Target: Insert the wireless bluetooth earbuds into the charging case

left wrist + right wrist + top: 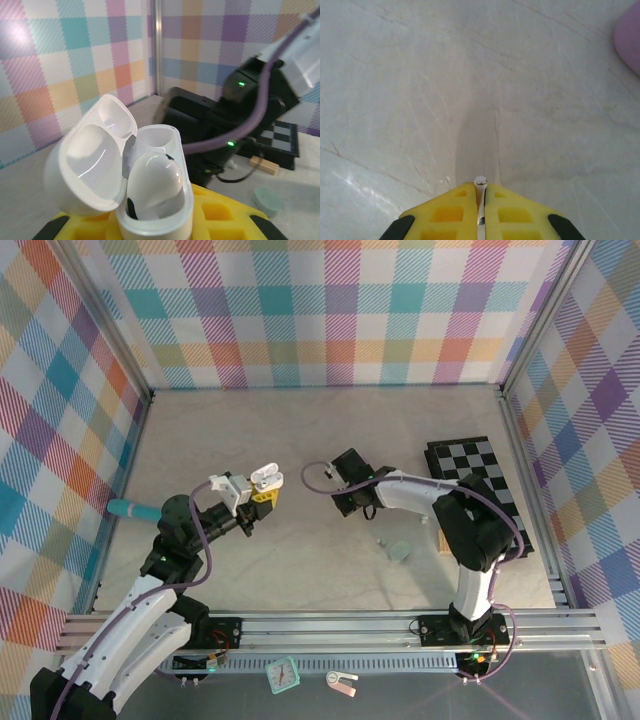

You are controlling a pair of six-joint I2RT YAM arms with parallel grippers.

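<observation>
Right gripper (pixel 480 194), seen from its wrist camera: the yellow fingers are pressed together on a thin white stub that pokes out between their tips. This is most likely the stem of the second earbud (pixel 480 181), though too little protrudes to be certain. It hangs over the bare table (pixel 420 90), with a pink object (pixel 631 40) at the upper right edge of that view. Left gripper (pixel 264 496): clamped on the base of the charging case (pixel 184 172), which it holds clear of the table with the lid (pixel 87 155) swung open to the left. Inside the case, the first earbud (pixel 155 182) sits in the nearer socket and the farther socket (pixel 161 140) is vacant. In the overhead view the two grippers face each other near the middle of the table, close but apart. A chessboard (pixel 482 490) and a pale green disc (pixel 400 552) lie to the right. The step in hand appears to be the transfer of the second earbud, with half the task done. The next move calls for opening the right gripper and gripping the earbud afresh, before carrying it across to the case and turning it stem-down over the vacant socket. It should then be released only once seated, while the left gripper keeps the case steady and the lid out of the path.
</observation>
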